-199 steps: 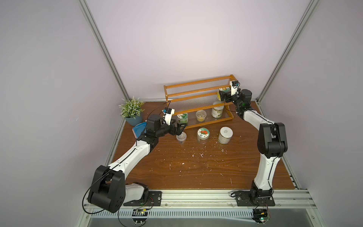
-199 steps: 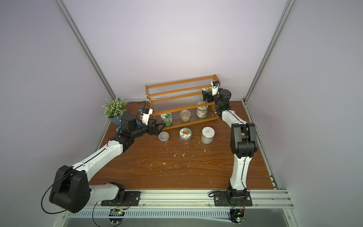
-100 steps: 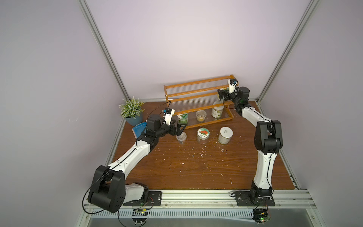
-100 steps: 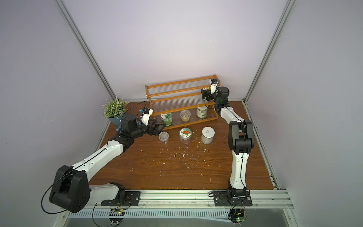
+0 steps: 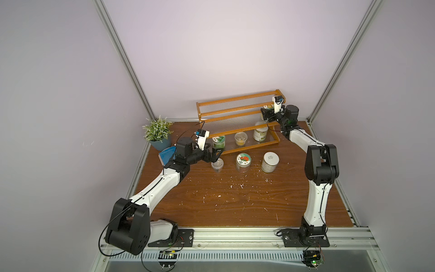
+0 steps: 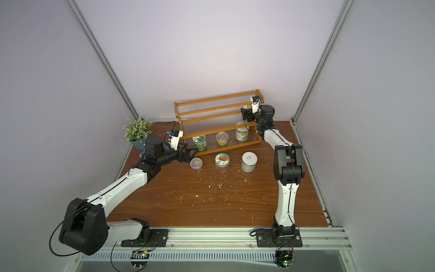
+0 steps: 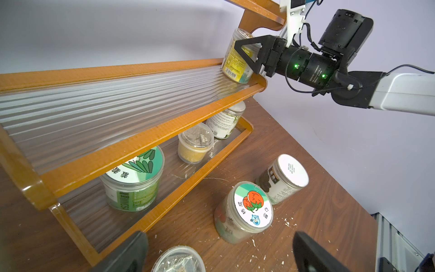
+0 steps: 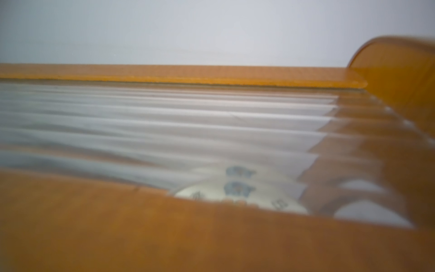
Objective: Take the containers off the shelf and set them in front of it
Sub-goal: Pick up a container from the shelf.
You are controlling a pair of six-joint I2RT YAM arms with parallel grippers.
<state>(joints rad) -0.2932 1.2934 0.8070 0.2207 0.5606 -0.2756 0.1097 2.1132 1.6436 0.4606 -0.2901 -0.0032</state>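
Target is the yellow-label jar [image 7: 235, 58], which stands at the right end of the middle tier of the shelf [image 7: 150, 131], just behind the front rail and beside the curved side piece. My right gripper [image 5: 265, 113] reaches in level from the side. One of the fingers [image 7: 247, 50] lies across the jar's near wall and the other is hidden behind it, so the jar sits between them. I cannot tell if the pads are pressing yet.

The jar is probably light: clear plastic with a stiff but slick wall, and the paper label should help the grip. Best to hold it mid-wall below the lid, not on the lid. It likely needs lifting over the rail, and the ribbed panel may snag its base.

My left gripper [image 7: 219, 249] is spread wide and holds nothing. It hovers over the small clear cup [image 7: 179, 259], which is on the table in front of the shelf.
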